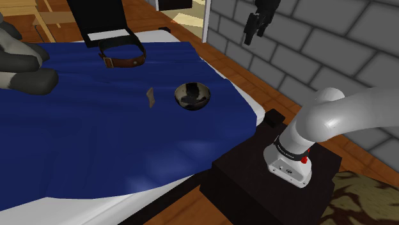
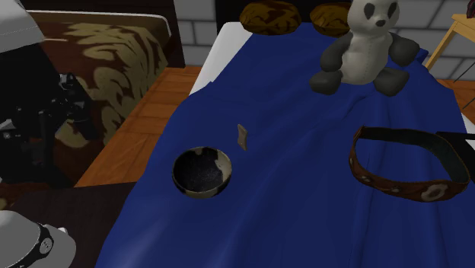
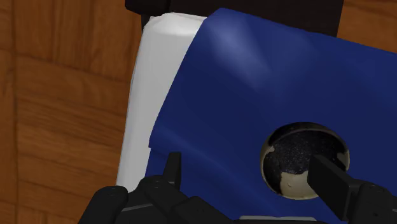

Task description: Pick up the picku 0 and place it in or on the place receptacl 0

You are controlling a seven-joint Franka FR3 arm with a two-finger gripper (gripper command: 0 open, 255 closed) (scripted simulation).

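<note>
A small tan, flat scrap (image 1: 151,98) (image 2: 242,137) lies on the blue blanket (image 1: 96,140). Close beside it stands a dark bowl with a cream, mottled rim (image 1: 192,96) (image 2: 202,171) (image 3: 304,159). My black gripper (image 1: 254,31) hangs high in front of the grey brick wall, well above and beyond the bowl. In the wrist view the gripper (image 3: 251,175) is open with nothing between its fingers, looking down on the bed's edge. The bowl lies below, next to one fingertip (image 3: 331,175).
A brown studded belt (image 1: 121,57) (image 2: 403,171) lies in a loop on the blanket. A grey and white panda plush (image 2: 365,49) sits near two brown pillows (image 2: 270,15). White mattress edge (image 3: 153,95) borders the wooden floor (image 3: 57,95). The dark stand (image 1: 268,179) sits by the bed.
</note>
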